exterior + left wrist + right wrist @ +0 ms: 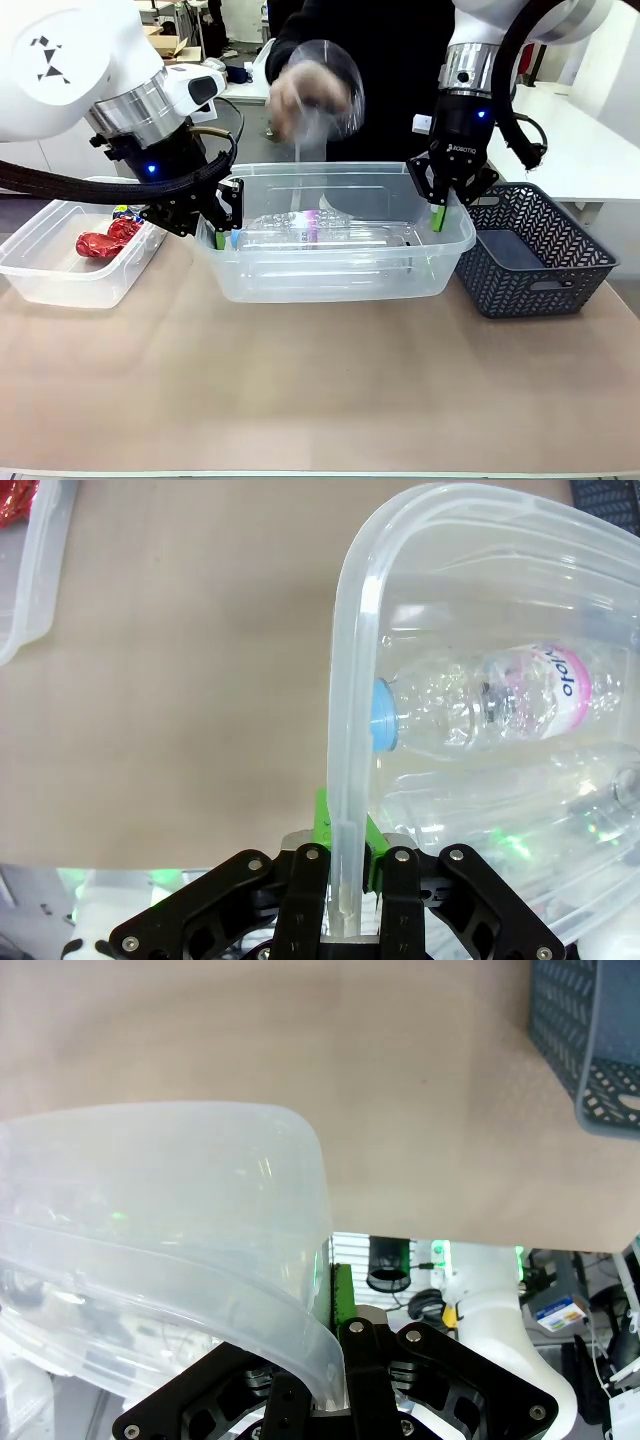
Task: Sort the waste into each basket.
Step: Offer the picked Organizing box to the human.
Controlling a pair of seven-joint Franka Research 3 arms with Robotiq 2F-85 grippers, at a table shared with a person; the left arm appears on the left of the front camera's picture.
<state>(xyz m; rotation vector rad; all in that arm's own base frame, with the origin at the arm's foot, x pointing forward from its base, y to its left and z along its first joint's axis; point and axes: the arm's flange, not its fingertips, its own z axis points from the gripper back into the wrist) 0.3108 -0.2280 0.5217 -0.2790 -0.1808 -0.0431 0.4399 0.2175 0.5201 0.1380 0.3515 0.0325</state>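
A large clear tub (pixel 340 275) is held up over the middle of the table, with clear bottles (pixel 320 232) lying inside. My left gripper (pixel 226 236) is shut on its left rim and my right gripper (pixel 440 214) is shut on its right rim. In the left wrist view the tub rim (pixel 345 730) runs between my left gripper's (pixel 345 858) green pads, beside a blue-capped, pink-labelled bottle (pixel 480 705). The right wrist view has the tub's rim (pixel 300 1310) pinched in my right gripper (pixel 335 1312). Above the tub, a person's hand holds a blurred clear bottle (pixel 322 88).
At the left, a smaller clear tub (pixel 60 275) holds crumpled red wrappers (pixel 103 241) and a small multicoloured packet (pixel 124 212). A dark slate-blue lattice basket (pixel 535 255) sits right of the big tub. The table's near half is bare brown surface (pixel 320 390).
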